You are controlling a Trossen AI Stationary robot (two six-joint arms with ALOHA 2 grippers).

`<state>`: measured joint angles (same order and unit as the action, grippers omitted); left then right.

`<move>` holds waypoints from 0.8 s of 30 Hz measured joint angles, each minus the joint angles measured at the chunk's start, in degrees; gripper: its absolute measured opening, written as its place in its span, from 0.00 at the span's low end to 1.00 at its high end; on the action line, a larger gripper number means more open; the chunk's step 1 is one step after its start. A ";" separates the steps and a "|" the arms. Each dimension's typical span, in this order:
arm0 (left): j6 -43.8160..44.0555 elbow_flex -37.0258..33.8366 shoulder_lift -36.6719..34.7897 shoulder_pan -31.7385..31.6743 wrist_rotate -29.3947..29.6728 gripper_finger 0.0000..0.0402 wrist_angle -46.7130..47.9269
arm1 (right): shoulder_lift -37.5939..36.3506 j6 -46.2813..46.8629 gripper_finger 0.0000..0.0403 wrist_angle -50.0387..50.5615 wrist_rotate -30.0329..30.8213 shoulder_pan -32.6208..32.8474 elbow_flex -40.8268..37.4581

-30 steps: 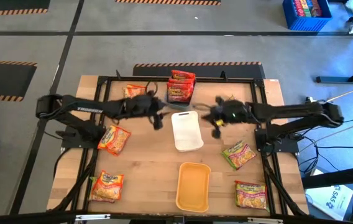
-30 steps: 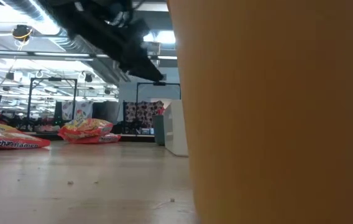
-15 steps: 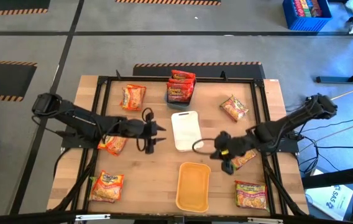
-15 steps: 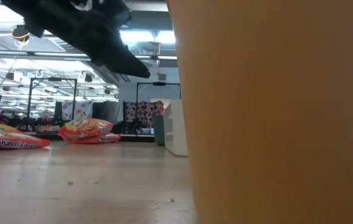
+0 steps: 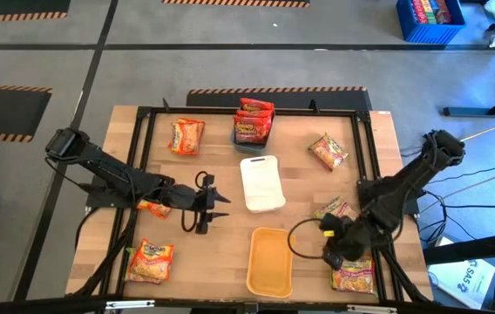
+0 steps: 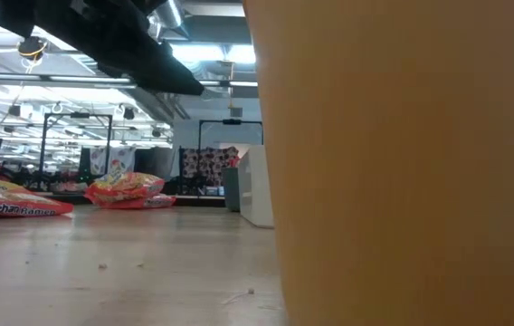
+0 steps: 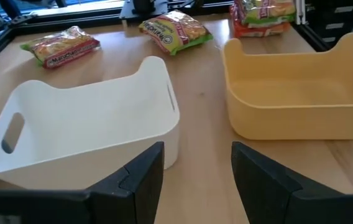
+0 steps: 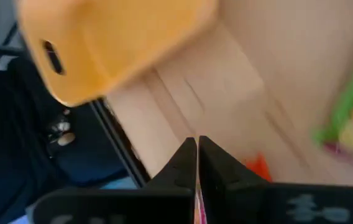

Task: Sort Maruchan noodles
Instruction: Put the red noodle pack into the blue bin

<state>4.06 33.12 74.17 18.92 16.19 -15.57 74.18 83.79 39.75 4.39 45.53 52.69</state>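
Hovering left gripper (image 5: 208, 206) with fingers parted and empty beside the white tray (image 5: 261, 182), right gripper (image 5: 332, 249) with fingers pressed together over the tabletop (image 5: 221, 249) near the orange-yellow tray (image 5: 270, 262), Maruchan noodles (image 5: 186, 135) scattered around the tabletop edges.

Landmark: white tray (image 5: 261, 182), mid-table.

Orange-yellow tray (image 5: 270, 262) lies just beyond its near end, toward the front edge. Stack of red packets (image 5: 254, 121) in a dark tray sits just past its far end. Orange packet (image 5: 186, 136) to its far left; another packet (image 5: 328, 151) to its far right.

Left gripper (image 5: 210, 202) hangs left of the white tray, fingers parted, nothing between them. Packet (image 5: 150, 262) at front left.

Right gripper (image 5: 328, 247) is to the front right, beside the orange-yellow tray, over a green-and-red packet (image 5: 353, 276); a second one (image 5: 334, 208) lies nearer the white tray.
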 joint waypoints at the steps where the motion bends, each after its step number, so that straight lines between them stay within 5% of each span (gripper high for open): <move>1: 0.12 0.00 0.00 0.23 0.00 0.45 0.00 | 0.35 2.67 0.01 1.48 -0.46 1.14 0.00; 6: 0.33 0.00 0.00 1.53 0.14 0.45 0.05 | 2.84 13.95 0.09 7.43 -3.78 5.75 0.00; 17: 0.46 0.00 0.00 2.19 0.13 0.45 0.09 | 7.95 12.07 0.59 5.02 -8.53 7.37 0.00; 24: 0.50 0.00 0.05 2.17 0.10 0.45 0.96 | 9.58 9.47 0.63 5.83 -10.41 7.35 -1.41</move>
<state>4.56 33.12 74.22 21.08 16.29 -14.61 83.76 93.26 45.59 -6.02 52.88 51.27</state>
